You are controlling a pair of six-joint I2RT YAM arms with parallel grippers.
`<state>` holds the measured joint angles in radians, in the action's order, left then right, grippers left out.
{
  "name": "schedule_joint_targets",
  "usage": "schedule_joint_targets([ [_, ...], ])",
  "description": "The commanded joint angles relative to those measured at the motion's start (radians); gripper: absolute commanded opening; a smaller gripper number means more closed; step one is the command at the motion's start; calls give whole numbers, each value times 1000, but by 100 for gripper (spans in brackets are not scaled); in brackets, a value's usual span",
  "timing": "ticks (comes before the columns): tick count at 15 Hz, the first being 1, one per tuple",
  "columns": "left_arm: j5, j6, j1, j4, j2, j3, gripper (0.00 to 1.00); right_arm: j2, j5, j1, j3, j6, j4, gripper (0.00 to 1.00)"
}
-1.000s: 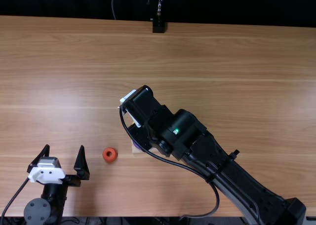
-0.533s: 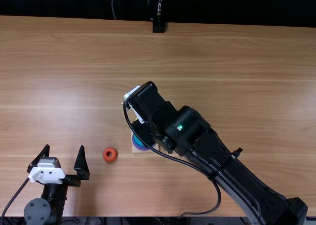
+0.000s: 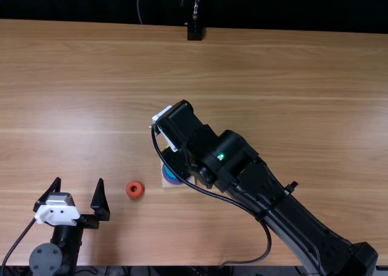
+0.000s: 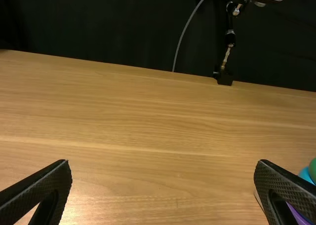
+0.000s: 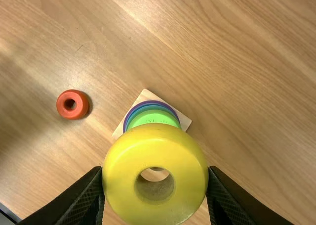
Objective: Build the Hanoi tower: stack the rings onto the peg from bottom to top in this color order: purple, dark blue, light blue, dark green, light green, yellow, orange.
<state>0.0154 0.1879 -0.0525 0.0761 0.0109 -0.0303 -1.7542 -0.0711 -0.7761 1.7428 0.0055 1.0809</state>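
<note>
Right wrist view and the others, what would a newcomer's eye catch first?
Probably the bright yellow ring, between the right gripper's jaws, partly covering the green-topped stack in that view. Next, the black right arm slanting across the top view, and the small orange ring left of the stack.

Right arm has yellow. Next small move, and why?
I'd probably open the right gripper to release yellow onto the stack. The yellow ring is clamped between its fingers. The light green ring looks topmost, so yellow is next.
</note>
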Motion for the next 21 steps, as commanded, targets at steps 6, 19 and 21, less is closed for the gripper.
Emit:
schedule_joint_targets([
  [6,10,0,-6,-4,-11,30,100,28,-8,11,15,-4,3,33],
  [19,10,0,-6,-4,-11,30,100,27,-15,14,81,9,-43,100],
  [21,10,0,-6,-4,-11,30,100,28,-15,86,90,11,-58,100],
])
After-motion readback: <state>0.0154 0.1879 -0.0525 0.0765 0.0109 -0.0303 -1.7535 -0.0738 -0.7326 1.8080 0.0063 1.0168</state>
